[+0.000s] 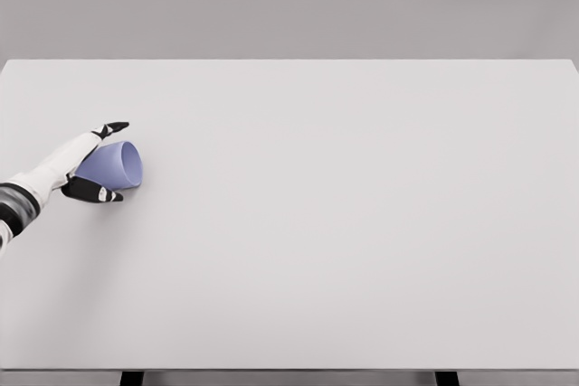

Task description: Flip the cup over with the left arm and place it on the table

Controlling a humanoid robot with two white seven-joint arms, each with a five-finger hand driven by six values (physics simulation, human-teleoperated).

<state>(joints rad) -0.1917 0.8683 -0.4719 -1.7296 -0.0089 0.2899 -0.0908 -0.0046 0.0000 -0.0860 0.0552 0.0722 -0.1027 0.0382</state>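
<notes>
One lavender cup [118,165], one white hand [80,169], one pale grey table [362,223]

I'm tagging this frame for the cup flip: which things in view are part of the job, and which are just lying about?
Part of the job: cup, on its side; left hand open around it; table.
Lying about: nothing else shows.

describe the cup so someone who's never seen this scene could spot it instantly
Start at the big white table filling the head view, then go to its left side, where the white arm enters. The cup sits in the left robot hand, tipped on its side with its mouth facing right. It is the only coloured thing there: pale blue-violet between black fingertips.
</notes>
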